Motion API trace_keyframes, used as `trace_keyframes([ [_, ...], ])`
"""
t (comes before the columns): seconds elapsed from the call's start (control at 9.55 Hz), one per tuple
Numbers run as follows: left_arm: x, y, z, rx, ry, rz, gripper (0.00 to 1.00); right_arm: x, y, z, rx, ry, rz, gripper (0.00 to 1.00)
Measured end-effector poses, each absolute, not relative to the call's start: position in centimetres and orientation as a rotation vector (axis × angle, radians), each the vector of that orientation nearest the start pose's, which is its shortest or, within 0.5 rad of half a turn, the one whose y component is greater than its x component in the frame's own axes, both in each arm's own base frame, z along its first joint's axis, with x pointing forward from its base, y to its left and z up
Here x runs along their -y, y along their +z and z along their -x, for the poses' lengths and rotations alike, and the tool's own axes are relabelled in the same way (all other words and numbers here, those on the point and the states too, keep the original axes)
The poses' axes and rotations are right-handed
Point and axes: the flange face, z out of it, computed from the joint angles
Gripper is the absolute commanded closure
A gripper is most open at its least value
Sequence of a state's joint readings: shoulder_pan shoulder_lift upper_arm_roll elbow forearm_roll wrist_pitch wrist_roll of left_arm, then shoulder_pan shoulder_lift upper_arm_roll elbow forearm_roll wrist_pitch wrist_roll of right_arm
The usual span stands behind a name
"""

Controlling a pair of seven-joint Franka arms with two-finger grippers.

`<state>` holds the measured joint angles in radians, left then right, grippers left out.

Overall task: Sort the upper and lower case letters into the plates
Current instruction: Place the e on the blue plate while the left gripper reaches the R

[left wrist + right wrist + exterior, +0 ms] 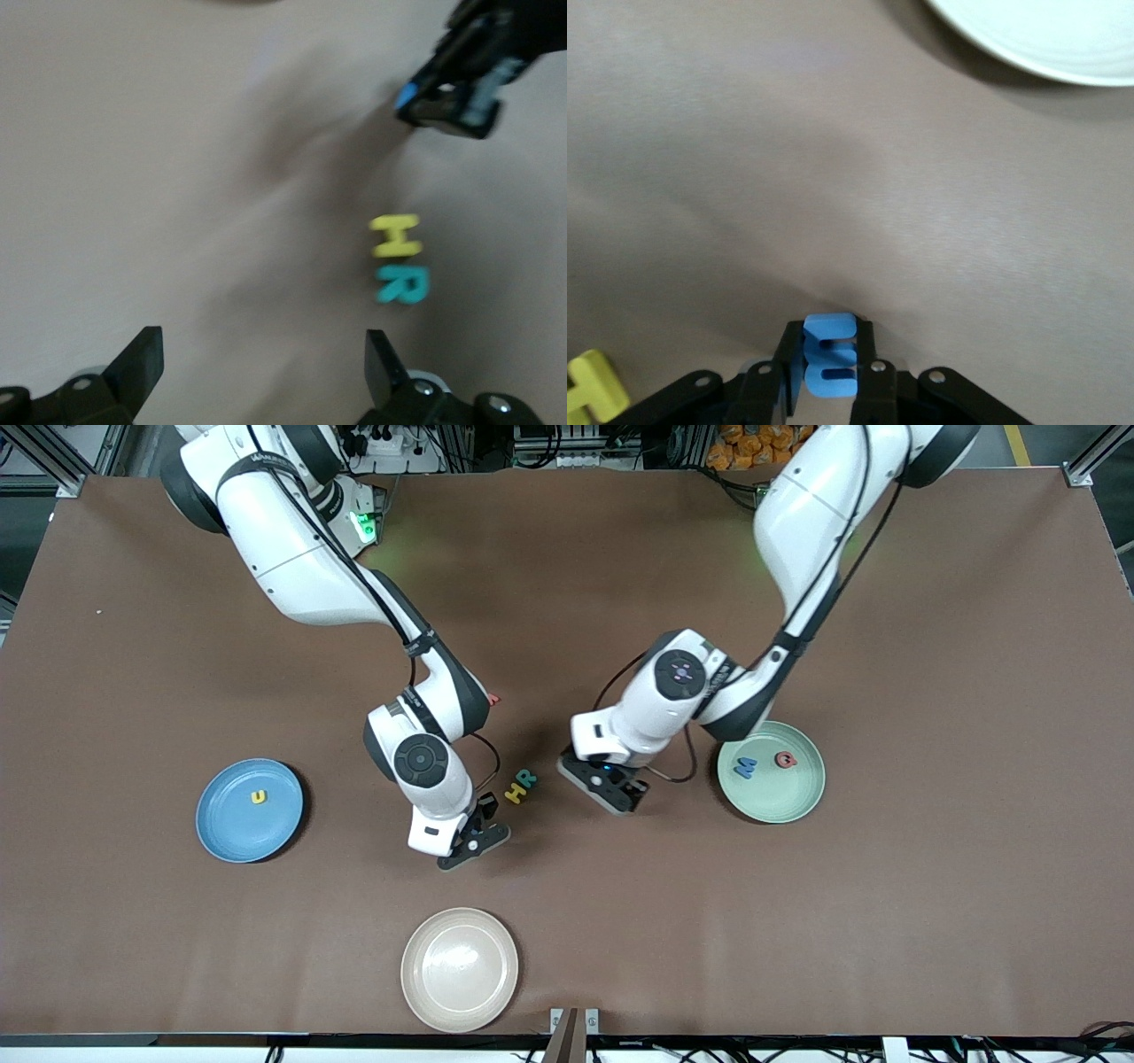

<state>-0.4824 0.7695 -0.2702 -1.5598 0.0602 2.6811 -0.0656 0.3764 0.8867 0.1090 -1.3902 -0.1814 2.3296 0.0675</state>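
Observation:
My right gripper (485, 815) (829, 329) is shut on a blue letter (831, 354), just above the table beside the yellow H (515, 792). The H and the teal R (527, 779) lie side by side on the table between the two grippers. They also show in the left wrist view, the H (396, 235) and the R (403, 285). My left gripper (631, 788) (261, 363) is open and empty, well above bare table beside them. The blue plate (232, 828) holds a yellow u (258, 797). The mint green plate (771, 802) holds a blue M (745, 767) and a red Q (785, 759).
A cream-beige plate (459, 968) with nothing in it lies near the table's front edge, nearer the front camera than my right gripper. Its rim shows in the right wrist view (1045, 35). A small red piece (493, 700) peeks out beside my right forearm.

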Motion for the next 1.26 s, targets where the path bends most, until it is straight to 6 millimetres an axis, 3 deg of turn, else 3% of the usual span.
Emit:
trace_keyframes([
  [0.1, 49.9, 24.4, -55.0, -1.031, -0.55, 3.216, 0.0, -30.9, 19.0, -67.1, 0.737, -0.133, 3.089, 1.0],
  [0.21, 51.7, 23.9, -53.8, -1.014, -0.613, 3.211, 0.0, -28.0, 20.5, -68.7, 0.668, -0.149, 3.108, 1.0],
  [0.52, 55.1, 19.0, -50.1, -0.967, -0.704, 3.142, 0.0, -15.2, 27.2, -71.7, 0.391, -0.027, 3.2, 1.0],
  [0.63, 55.7, 18.0, -49.4, -0.968, -0.738, 3.121, 0.0, -10.9, 28.8, -71.7, 0.296, 0.039, 3.222, 1.0],
  [0.73, 56.2, 17.5, -49.4, -0.975, -0.766, 3.112, 0.08, -7.0, 29.2, -71.2, 0.214, 0.097, 3.235, 1.0],
  [0.84, 56.5, 17.4, -49.9, -0.974, -0.784, 3.11, 0.1, -3.4, 28.4, -70.3, 0.142, 0.149, 3.24, 1.0],
  [0.94, 56.4, 16.9, -50.2, -0.973, -0.789, 3.103, 0.1, -1.0, 27.2, -69.4, 0.097, 0.194, 3.242, 0.87],
  [1.05, 56.4, 15.8, -50.1, -0.984, -0.797, 3.084, 0.19, 0.6, 25.9, -68.6, 0.071, 0.232, 3.246, 0.05],
  [1.26, 56.6, 14.3, -49.8, -1.012, -0.837, 3.052, 0.24, 1.9, 25.0, -68.0, 0.046, 0.266, 3.245, 0.0],
])
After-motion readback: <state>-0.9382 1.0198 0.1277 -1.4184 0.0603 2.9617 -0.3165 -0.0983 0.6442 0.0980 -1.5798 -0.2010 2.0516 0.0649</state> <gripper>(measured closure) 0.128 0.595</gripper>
